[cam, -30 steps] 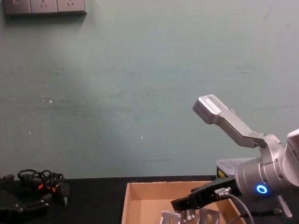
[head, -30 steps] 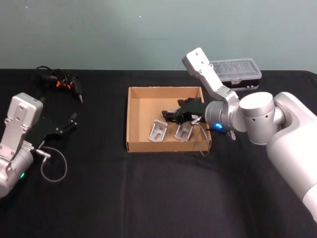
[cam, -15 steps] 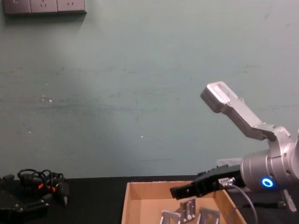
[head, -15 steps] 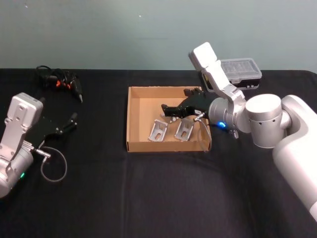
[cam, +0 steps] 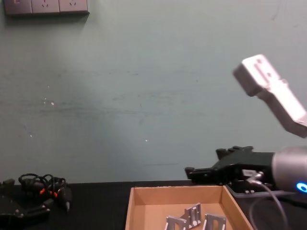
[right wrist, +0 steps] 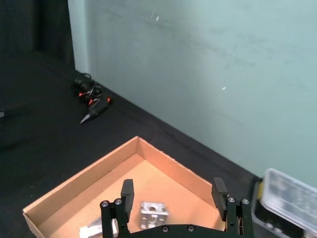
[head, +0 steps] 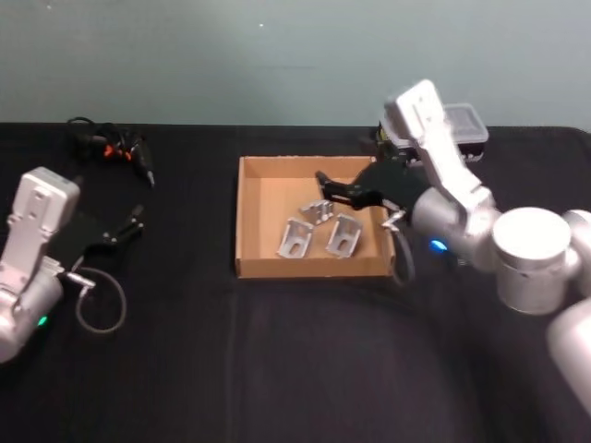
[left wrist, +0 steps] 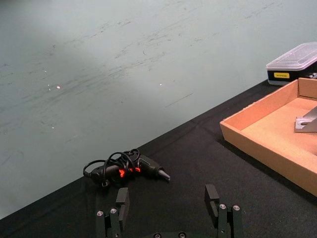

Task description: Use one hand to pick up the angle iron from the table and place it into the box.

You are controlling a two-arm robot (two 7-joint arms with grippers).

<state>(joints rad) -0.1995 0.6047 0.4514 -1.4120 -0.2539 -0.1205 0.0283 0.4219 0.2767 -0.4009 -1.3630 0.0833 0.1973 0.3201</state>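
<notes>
The tan box (head: 309,269) sits mid-table on the black table (head: 277,369). Three silver angle irons lie inside it: (head: 295,238), (head: 342,235) and a tilted one (head: 319,212) toward the back. The chest view shows them low in the box (cam: 177,189), with one angle iron (cam: 192,215) propped up. My right gripper (head: 334,190) hangs open and empty above the box's back right part. In the right wrist view its fingers (right wrist: 127,191) stand apart above an angle iron (right wrist: 153,213). My left gripper (head: 134,223) rests open at the table's left.
A black plastic case (head: 466,125) with a clear lid stands behind the box at the right. A black tool with coiled cable (head: 115,148) lies at the back left. A loop of grey cable (head: 97,309) hangs by my left arm.
My right gripper has risen out of the box. A third angle iron now lies uncovered in the box where the gripper was.
</notes>
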